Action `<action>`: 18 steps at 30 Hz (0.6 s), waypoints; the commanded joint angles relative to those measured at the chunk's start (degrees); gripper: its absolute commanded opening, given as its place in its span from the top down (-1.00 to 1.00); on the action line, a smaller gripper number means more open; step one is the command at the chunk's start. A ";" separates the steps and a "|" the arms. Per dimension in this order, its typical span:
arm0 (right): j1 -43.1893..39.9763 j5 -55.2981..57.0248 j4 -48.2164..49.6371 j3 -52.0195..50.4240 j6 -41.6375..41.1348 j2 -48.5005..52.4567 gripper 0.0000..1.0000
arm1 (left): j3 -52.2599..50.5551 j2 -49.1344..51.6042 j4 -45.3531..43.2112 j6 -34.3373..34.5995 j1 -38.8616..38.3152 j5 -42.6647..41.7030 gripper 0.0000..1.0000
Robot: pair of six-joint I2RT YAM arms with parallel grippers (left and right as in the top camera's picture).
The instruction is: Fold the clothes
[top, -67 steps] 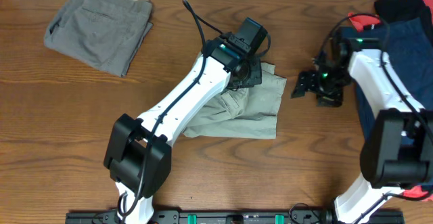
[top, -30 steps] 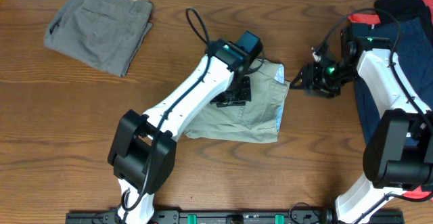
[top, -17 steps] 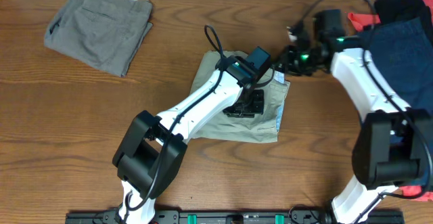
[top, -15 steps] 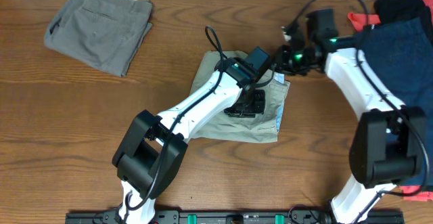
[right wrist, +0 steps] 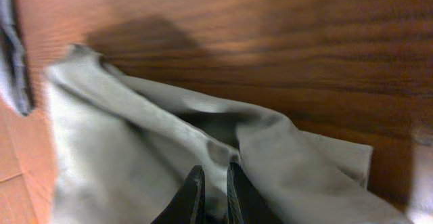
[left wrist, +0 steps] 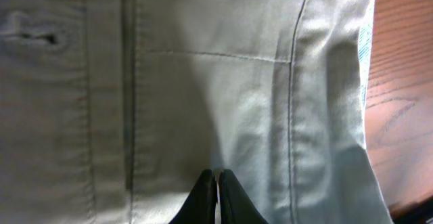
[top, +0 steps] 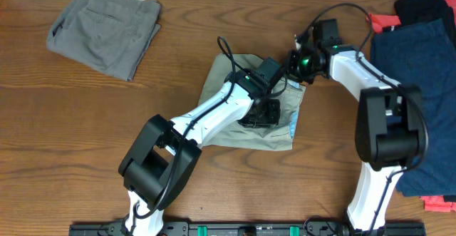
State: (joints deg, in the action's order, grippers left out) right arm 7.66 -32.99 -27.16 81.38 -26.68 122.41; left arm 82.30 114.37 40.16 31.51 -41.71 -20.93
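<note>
The left arm (top: 214, 113) hides much of the khaki shorts (top: 281, 130).

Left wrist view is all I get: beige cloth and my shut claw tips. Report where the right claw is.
Observer: The right claw is at the far right corner of the khaki shorts, its tips closed on a raised fold of the cloth.
Operator: Give me my left claw's spot on the garment.
Observer: The left claw hovers a little right of the middle of the shorts, tips together.
Operator: List the other clothes.
Observer: A folded grey-olive pair lies at the far left of the table; a navy pair lies at the right edge.
</note>
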 commanded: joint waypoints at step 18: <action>-10.91 2.84 -26.86 18.14 9.94 4.87 0.71 | -4.79 -9.97 2.01 -3.82 -11.98 3.69 0.87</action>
State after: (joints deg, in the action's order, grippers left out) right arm -1.80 -31.70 -50.63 93.84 -21.76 127.13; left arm 77.34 111.13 41.76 29.34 -54.08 -21.89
